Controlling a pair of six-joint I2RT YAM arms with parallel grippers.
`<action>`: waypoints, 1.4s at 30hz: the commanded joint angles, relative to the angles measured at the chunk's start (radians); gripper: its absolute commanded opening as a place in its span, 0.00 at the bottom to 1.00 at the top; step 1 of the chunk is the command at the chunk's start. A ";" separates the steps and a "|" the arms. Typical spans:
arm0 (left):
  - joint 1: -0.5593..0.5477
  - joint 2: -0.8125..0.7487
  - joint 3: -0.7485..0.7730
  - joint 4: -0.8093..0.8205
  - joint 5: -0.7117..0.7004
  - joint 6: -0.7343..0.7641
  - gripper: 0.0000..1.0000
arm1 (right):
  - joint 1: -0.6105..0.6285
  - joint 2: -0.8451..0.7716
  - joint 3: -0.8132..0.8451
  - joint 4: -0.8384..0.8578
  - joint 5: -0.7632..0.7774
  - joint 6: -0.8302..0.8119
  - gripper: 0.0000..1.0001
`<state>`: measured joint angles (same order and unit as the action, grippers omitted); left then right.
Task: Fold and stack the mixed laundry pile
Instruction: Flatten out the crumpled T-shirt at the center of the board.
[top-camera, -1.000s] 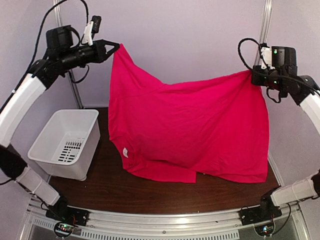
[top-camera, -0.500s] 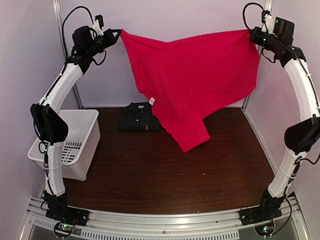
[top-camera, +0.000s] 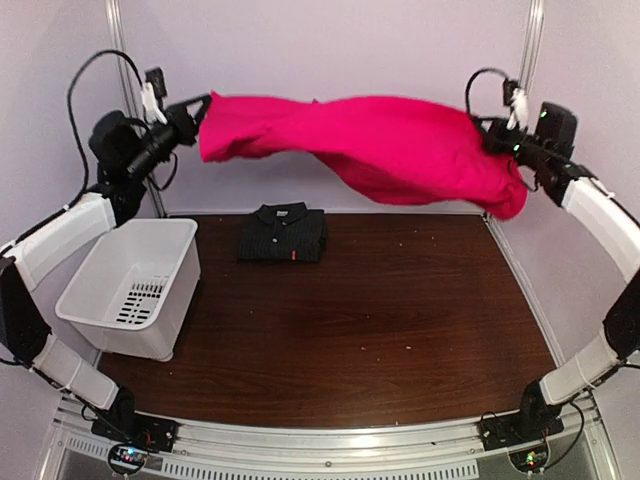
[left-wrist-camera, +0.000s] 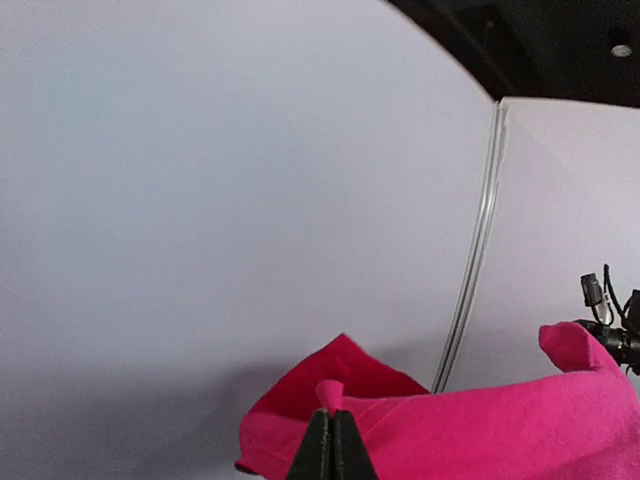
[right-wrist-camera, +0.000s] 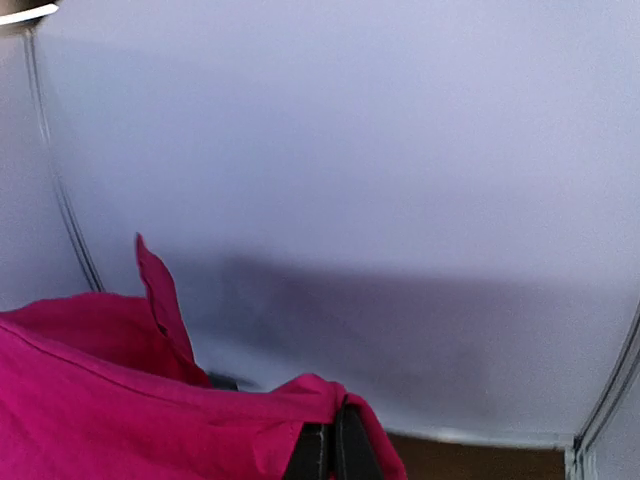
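The red T-shirt (top-camera: 380, 150) hangs in the air above the far half of the table, drawn out sideways into a long, loosely bunched band between the two arms. Its lowest fold sags at the right end, just below the right gripper, and no part of it touches the table. The left gripper (top-camera: 204, 104) has its jaws pressed together on the shirt's left end. In the left wrist view the two black fingertips (left-wrist-camera: 320, 450) meet with a small peak of red cloth pinched between them, and the rest of the fabric spreads away to the right. The right gripper (top-camera: 488, 134) likewise has its jaws closed on the shirt's right end. In the right wrist view its fingertips sit flush against each other, with a ridge of red cloth caught at their tips and a loose flap standing up to the left. Both grippers are raised high, close to the pale back wall (top-camera: 330, 50). At the far edge of the dark wooden table (top-camera: 350, 330), below the hanging garment and apart from it, lies the charcoal pinstriped collared shirt (top-camera: 283, 233), folded into a compact rectangle with its collar toward the wall. A white plastic slotted bin (top-camera: 130, 285) stands at the table's left edge, to the left of the folded shirt and not touching it.
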<state>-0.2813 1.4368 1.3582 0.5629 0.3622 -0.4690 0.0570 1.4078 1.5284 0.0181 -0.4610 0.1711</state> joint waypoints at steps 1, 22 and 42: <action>0.007 0.028 -0.331 -0.056 -0.038 0.018 0.00 | 0.029 0.013 -0.340 -0.032 -0.029 -0.010 0.00; -0.107 -0.503 -0.580 -0.782 -0.047 0.102 0.00 | 0.132 -0.342 -0.681 -0.528 0.003 0.189 0.00; -0.270 -0.698 -0.753 -1.315 -0.072 -0.229 0.00 | 0.398 -0.721 -0.896 -0.945 0.099 0.540 0.00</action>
<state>-0.5144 0.7460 0.5938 -0.6346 0.3229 -0.6312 0.4229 0.7223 0.6235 -0.7837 -0.4168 0.6586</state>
